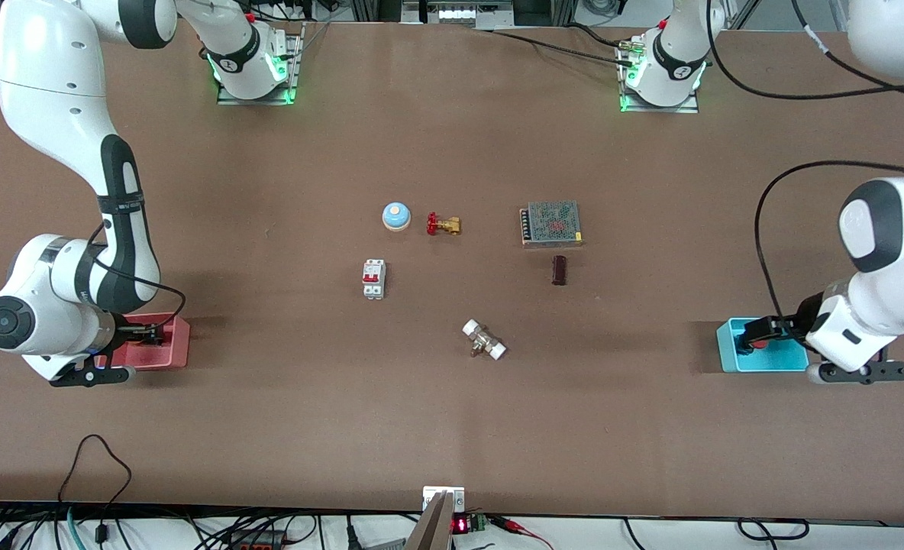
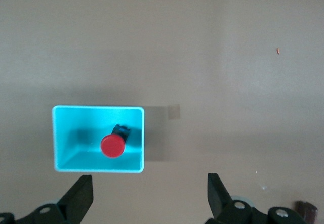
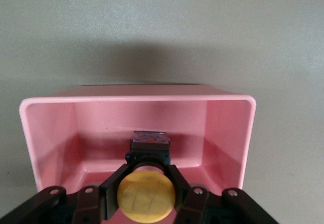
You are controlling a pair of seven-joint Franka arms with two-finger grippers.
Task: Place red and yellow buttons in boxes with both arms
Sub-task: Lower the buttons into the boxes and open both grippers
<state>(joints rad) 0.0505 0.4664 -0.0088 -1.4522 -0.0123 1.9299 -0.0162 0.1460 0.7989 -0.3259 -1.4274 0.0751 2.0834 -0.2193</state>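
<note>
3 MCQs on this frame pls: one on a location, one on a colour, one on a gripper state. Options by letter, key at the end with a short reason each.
1. Where is the red button?
A. in the cyan box
B. in the pink box
C. on the bare table

2. What colour is the cap of the button in the right gripper?
A. blue
B. yellow
C. green

3. How is the left gripper?
A. shut on the red button
B. shut on the box wall
C. open, holding nothing

Key: 1 A, the left wrist view shows it lying on the cyan floor. 2 B, the yellow button sits between the fingers over the pink box. 3 C, its fingers stand wide apart above the box.
</note>
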